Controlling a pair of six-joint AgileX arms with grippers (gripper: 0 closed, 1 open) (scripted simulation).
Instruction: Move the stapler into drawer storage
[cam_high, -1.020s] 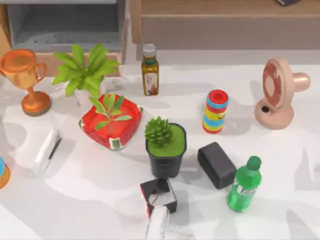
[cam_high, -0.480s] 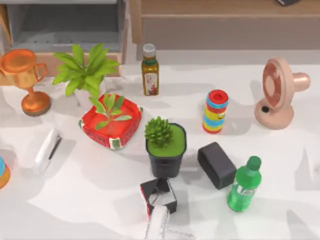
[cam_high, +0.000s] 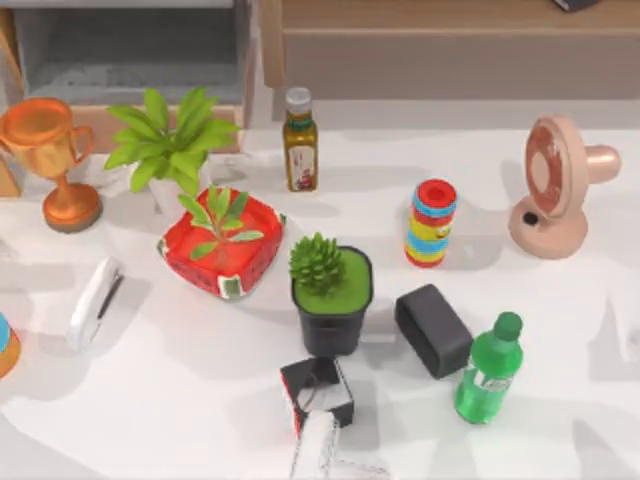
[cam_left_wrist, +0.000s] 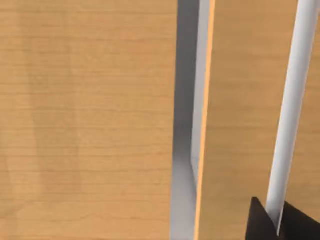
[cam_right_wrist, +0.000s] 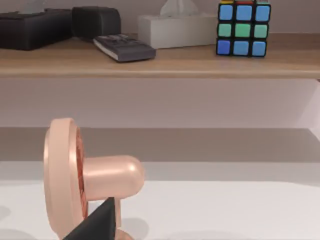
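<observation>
The stapler (cam_high: 93, 302) lies flat on the white table (cam_high: 200, 400) near the left edge, its long side tilted a little, between the orange trophy (cam_high: 50, 160) behind it and a small orange and blue thing (cam_high: 6, 345) at the very edge in front. It is touched by nothing. The drawer storage (cam_high: 130, 50) stands open at the back left, its grey floor bare, with the leafy plant (cam_high: 170, 140) and the trophy between it and the stapler. The left wrist view looks very closely at tan wooden panels (cam_left_wrist: 90, 120) with a grey gap (cam_left_wrist: 186, 125) between them, and two dark finger tips show at the corner, on either side of a grey bar handle, but I cannot tell if the left gripper is apart or closed on it. In the right wrist view one dark finger tip (cam_right_wrist: 97, 225) shows before the pink fan (cam_right_wrist: 75, 175), and I cannot tell its state either. To the right of the stapler is the red watermelon planter (cam_high: 220, 245), just beside it with a narrow free strip between. The table in front of the stapler is free up to the black box (cam_high: 318, 390).
</observation>
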